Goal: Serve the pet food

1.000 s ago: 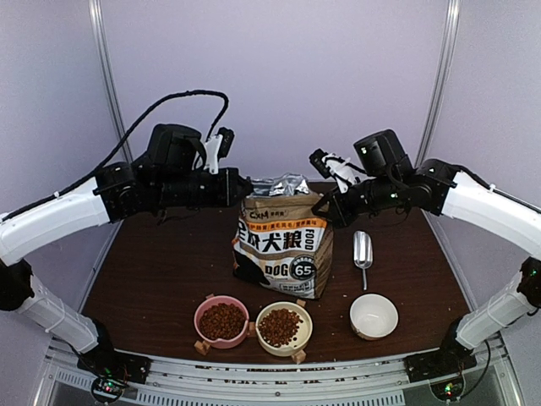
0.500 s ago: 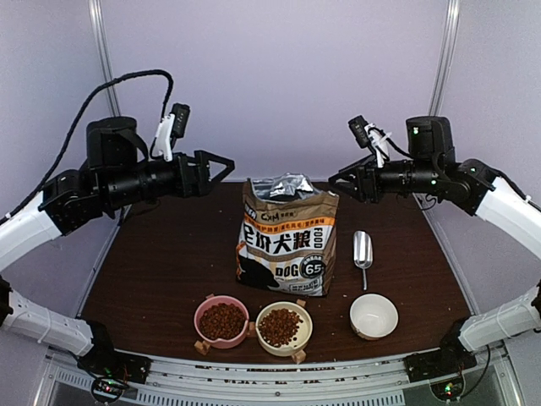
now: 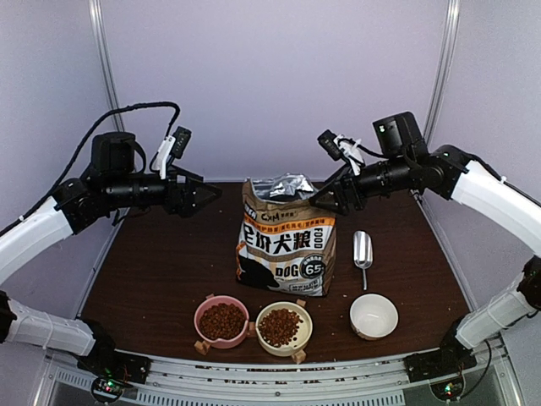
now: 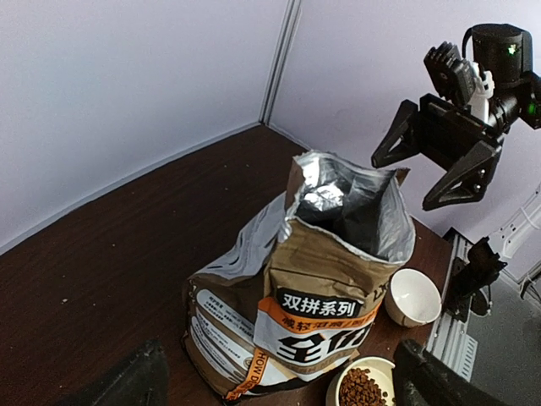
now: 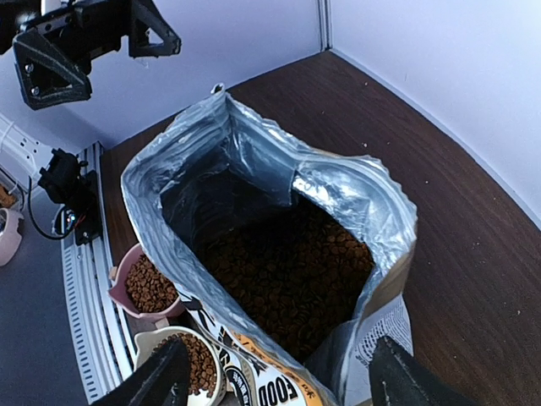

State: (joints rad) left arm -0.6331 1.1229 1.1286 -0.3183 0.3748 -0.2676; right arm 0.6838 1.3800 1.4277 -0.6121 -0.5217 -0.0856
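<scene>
The left gripper had its jaws spread wide apart in the air with nothing between them. It pointed rightward toward the bag from well off the bag's left side. The right gripper also had its jaws apart and held nothing, and it hovered just beside the upper right corner of the bag's open mouth. In the left wrist view that arm's own dark fingers sat far apart at the lower corners, with the bag beyond and between them.

The kraft-brown dog food bag stood upright near the middle of the dark wooden table, its foil-lined top pulled open. The pet food lay as a dark reddish-brown heap deep inside the bag, plain in the right wrist view. More of it filled a pink bowl and a cream bowl, which stood side by side at the near edge in front of the bag. A white bowl stood apart to their right. A shiny metal scoop lay flat just behind that bowl, to the right of the bag, its handle toward the bowl.
</scene>
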